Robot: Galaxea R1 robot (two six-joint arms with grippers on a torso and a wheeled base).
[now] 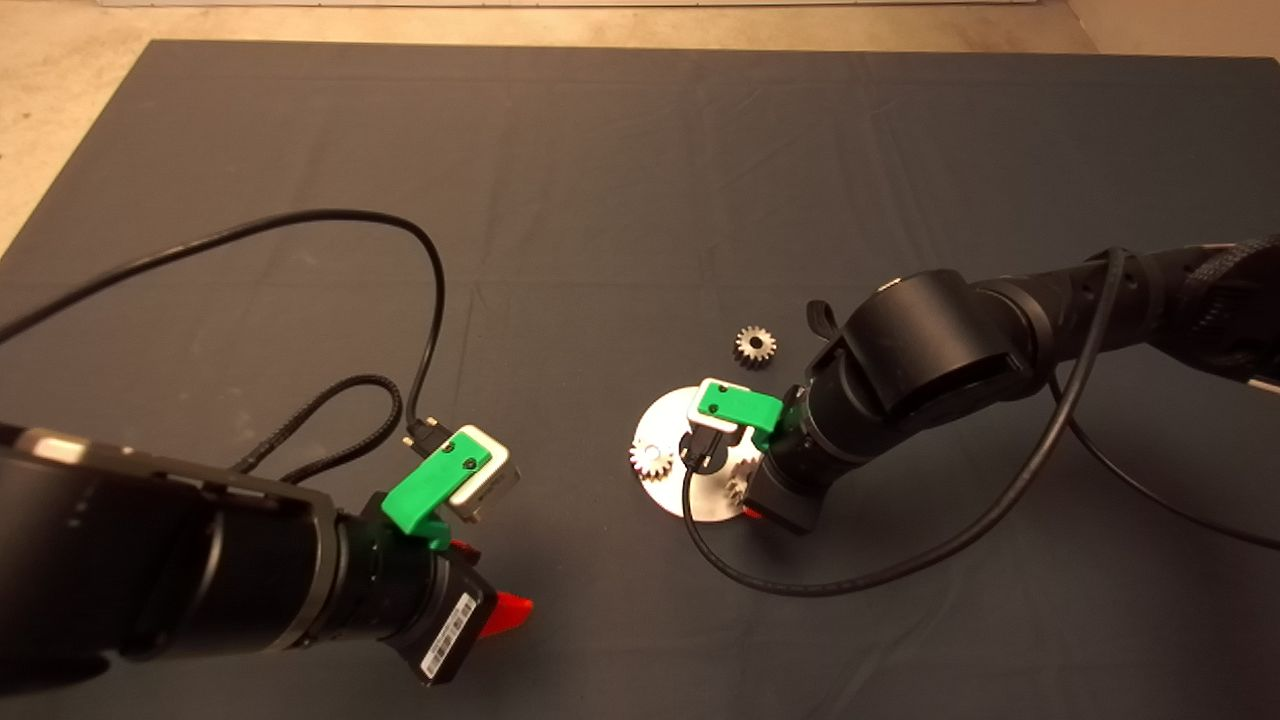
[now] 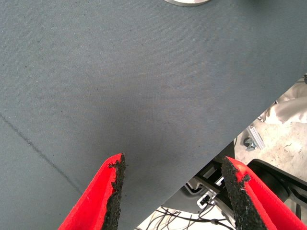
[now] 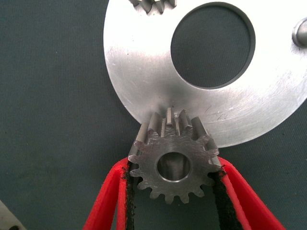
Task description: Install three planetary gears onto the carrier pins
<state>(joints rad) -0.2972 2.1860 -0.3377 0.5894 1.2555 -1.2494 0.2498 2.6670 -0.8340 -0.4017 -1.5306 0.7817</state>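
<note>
The silver disc (image 1: 664, 422) (image 3: 139, 62) lies on the dark mat right of centre. One planetary gear (image 1: 652, 460) (image 3: 152, 5) sits on its left side. A second gear (image 3: 173, 160) (image 1: 738, 487) is in the air above the disc's near rim, and my right gripper (image 3: 172, 165) (image 1: 755, 505) is shut on it, a pad touching each side. Something silvery shows inside that gear's hole. One bare carrier pin (image 3: 301, 32) stands on the disc. A third gear (image 1: 756, 346) lies loose on the mat just beyond the disc. My left gripper (image 1: 490, 600) (image 2: 175, 163) hangs open and empty at the lower left.
Black cables loop over the mat (image 1: 600, 180) to the left of the disc and in front of it. In the left wrist view the mat's edge runs between the fingers, with floor clutter (image 2: 268, 139) beyond it.
</note>
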